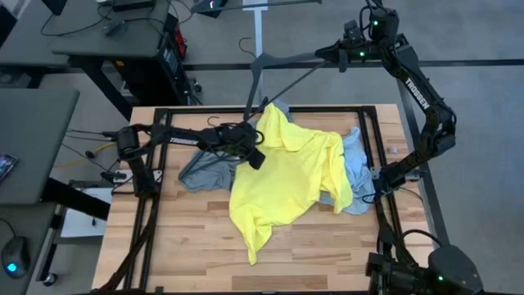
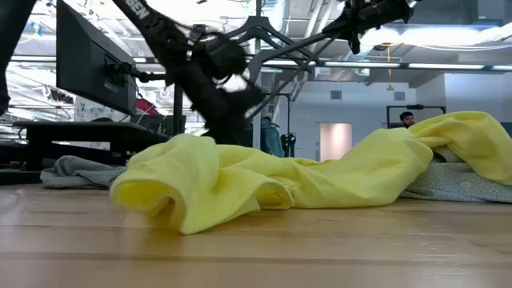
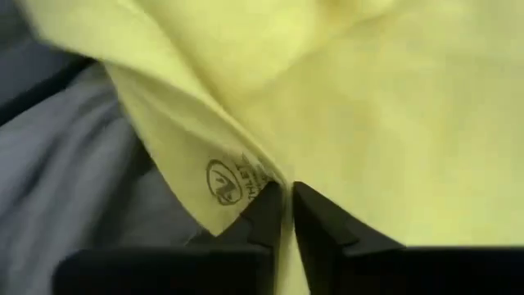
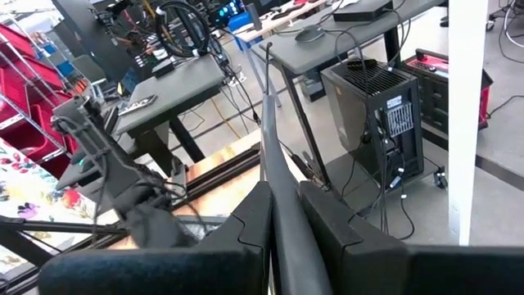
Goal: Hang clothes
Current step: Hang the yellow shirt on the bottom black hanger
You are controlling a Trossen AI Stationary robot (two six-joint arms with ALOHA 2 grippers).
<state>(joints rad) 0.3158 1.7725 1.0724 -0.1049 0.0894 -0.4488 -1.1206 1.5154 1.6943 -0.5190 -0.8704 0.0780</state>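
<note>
A neon-yellow T-shirt point(image 1: 286, 180) point(image 2: 240, 184) lies crumpled across the middle of the table. It overlaps a grey T-shirt point(image 1: 205, 168) point(image 2: 76, 170) on its left and a light-blue shirt point(image 1: 356, 168) on its right. My left gripper point(image 1: 255, 157) point(image 3: 286, 201) is down at the yellow shirt's far-left edge and is shut on it. My right gripper point(image 1: 327, 56) point(image 4: 274, 213) is high beyond the table's far edge, shut on a thin dark hanger point(image 1: 282, 70) that reaches out over the far edge. My left gripper pinches the yellow T-shirt's cloth point(image 3: 282, 176) between its two fingers, right beside the printed neck label point(image 3: 229, 180). The fingers slant down from the table's left. The shirt lies on the table and on the grey shirt. I cannot tell whether one layer or several is held. My right gripper pinches a thin bar of the hanger point(image 4: 272, 164) between its two fingers, at the hanger's corner nearest the arm point(image 1: 321, 57). The bar runs on ahead along the fingers. The hanger is lifted clear, its hook point(image 1: 244, 43) away from the gripper.
A black metal frame point(image 1: 385, 164) borders the wooden table top. Bare wood point(image 1: 188, 238) shows toward the near edge. Desks with equipment point(image 1: 106, 33) stand beyond the far-left corner, and a person point(image 2: 406, 120) is far back in the room.
</note>
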